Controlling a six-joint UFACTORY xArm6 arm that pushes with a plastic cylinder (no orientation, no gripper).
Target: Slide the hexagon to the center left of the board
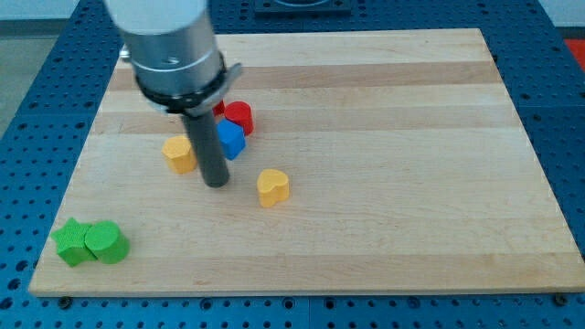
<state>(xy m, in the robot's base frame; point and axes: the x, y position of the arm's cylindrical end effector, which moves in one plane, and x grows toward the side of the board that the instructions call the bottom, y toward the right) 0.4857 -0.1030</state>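
A yellow hexagon-like block (179, 153) lies left of the board's middle. My tip (216, 183) rests on the board just to its right and slightly lower, close to it; I cannot tell if they touch. A blue block (231, 139) sits right behind the rod on its right side. A round red block (239, 117) lies above the blue one. Another red piece (218, 108) peeks out beside the rod, mostly hidden. A yellow heart-shaped block (272, 186) lies to the right of my tip.
Two green blocks, one star-like (70, 243) and one rounded (107, 242), sit together at the board's bottom left corner. The wooden board (384, 228) lies on a blue perforated table (27, 183). The arm's grey body (169, 46) covers part of the board's top left.
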